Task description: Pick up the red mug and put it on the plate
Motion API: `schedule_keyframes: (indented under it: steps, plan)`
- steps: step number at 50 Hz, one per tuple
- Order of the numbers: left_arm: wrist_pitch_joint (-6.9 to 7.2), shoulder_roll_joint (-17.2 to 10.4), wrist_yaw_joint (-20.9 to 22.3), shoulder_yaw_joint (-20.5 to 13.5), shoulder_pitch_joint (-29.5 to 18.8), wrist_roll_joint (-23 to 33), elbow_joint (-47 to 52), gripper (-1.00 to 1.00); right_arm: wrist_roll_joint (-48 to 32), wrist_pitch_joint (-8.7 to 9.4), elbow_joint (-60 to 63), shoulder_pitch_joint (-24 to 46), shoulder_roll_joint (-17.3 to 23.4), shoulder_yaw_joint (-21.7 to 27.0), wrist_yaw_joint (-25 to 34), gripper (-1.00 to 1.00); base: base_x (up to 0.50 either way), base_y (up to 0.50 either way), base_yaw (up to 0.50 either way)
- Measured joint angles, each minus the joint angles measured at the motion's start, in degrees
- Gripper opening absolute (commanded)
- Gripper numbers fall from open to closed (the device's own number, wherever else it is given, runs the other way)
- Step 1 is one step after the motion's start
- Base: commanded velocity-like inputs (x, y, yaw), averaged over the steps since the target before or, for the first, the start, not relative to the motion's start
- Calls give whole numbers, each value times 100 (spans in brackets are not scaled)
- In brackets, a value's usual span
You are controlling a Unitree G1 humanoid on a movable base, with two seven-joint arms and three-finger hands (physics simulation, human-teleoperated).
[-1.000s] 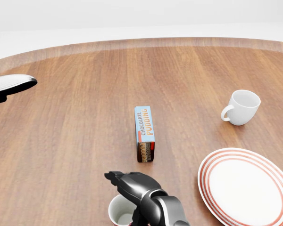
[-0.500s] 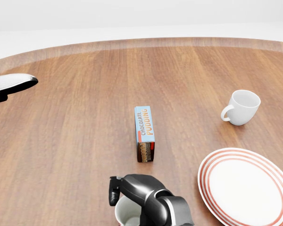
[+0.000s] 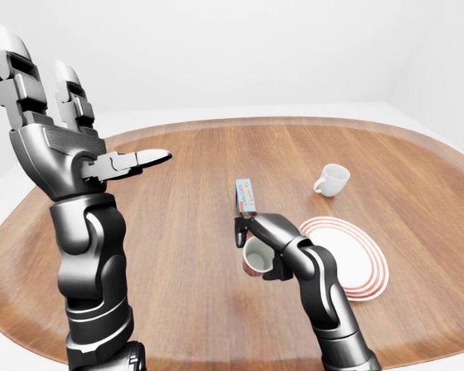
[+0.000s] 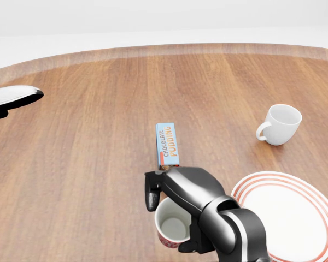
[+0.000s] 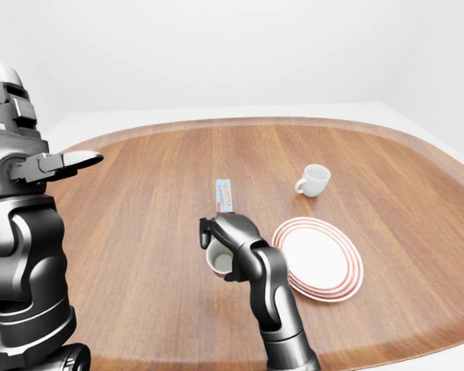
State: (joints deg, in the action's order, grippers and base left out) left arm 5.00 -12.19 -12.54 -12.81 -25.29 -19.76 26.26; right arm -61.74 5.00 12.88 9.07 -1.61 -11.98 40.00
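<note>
Carry step: right hand [image 4: 177, 210] grips red mug [image 4: 173, 229] aloft; next, swing right over plate [image 4: 311, 218], lower.

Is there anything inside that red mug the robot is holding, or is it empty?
Empty. The head view looks straight into the red mug: only a bare white inside and bottom show. The right hand holds it roughly upright.

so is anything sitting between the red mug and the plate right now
Nothing visible is. The right hand holds the red mug just left of the plate in the head view. The pudding box and white cup lie higher up, off that path.
</note>
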Motion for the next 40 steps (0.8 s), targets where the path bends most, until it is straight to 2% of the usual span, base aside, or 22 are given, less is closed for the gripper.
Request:
schedule_keyframes:
  steps: [21,40]
  plan:
    - [0,-25,-15,-21,-7,-19,48,100,92,1,693,-232,680,1047,0,-100,0,0,0]
    - [0,-23,-1,-20,5,0,66,100,303,0,394,-180,1215,1780,0,-100,0,0,0]
